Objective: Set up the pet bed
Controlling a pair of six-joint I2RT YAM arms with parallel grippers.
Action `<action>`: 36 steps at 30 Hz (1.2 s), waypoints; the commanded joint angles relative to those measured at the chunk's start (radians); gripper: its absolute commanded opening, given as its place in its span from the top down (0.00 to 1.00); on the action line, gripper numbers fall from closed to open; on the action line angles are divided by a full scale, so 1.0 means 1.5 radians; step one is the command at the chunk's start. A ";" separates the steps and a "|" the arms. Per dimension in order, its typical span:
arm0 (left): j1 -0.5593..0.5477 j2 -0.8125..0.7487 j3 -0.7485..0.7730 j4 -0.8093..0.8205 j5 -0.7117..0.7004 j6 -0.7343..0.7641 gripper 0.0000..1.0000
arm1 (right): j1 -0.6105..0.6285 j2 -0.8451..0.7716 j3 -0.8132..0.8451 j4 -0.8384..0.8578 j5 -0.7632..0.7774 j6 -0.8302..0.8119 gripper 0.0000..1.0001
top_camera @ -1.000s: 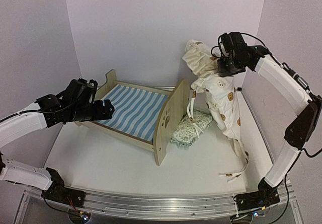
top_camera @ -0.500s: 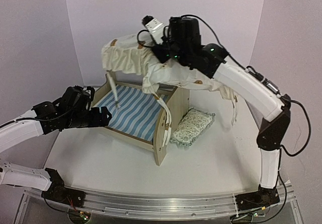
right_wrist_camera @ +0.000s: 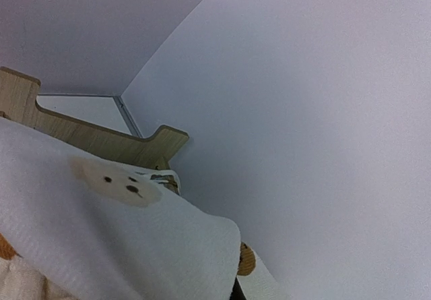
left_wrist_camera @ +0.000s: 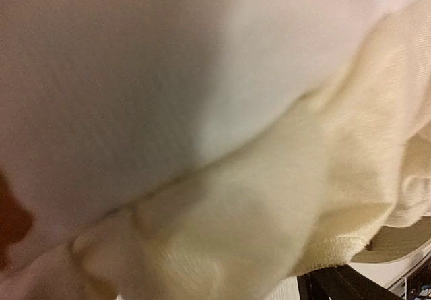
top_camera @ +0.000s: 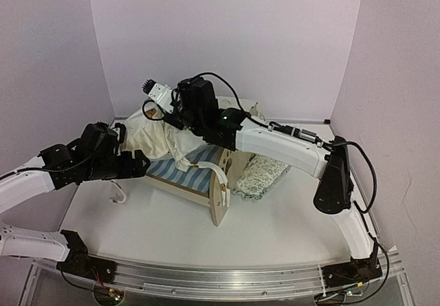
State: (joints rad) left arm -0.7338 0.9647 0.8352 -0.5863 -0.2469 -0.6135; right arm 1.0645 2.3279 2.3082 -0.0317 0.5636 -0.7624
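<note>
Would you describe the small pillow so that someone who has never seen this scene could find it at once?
Start at the wooden pet bed in the middle of the white table. Just right of its tall rounded headboard, a small pillow lies flat on the table. It alone has a fine green pattern; the quilt draped over the bed is cream with bear faces.

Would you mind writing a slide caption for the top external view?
Right claw holds the bear-print quilt draped over the pet bed; open left claw hovers alongside.
</note>
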 commanded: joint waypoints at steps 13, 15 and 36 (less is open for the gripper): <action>0.001 -0.037 0.029 -0.098 -0.054 -0.074 0.06 | 0.080 -0.090 -0.207 -0.118 0.181 0.256 0.51; 0.001 -0.044 0.043 -0.117 -0.034 -0.084 0.05 | 0.081 -0.136 -0.197 -0.248 0.116 0.386 0.31; 0.002 0.016 0.099 -0.100 -0.050 -0.047 0.04 | 0.091 -0.407 -0.480 -0.433 0.071 0.874 0.03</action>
State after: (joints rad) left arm -0.7338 0.9712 0.9237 -0.7662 -0.2924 -0.7060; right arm 1.1854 1.6772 1.5797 -0.6531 0.7036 0.4317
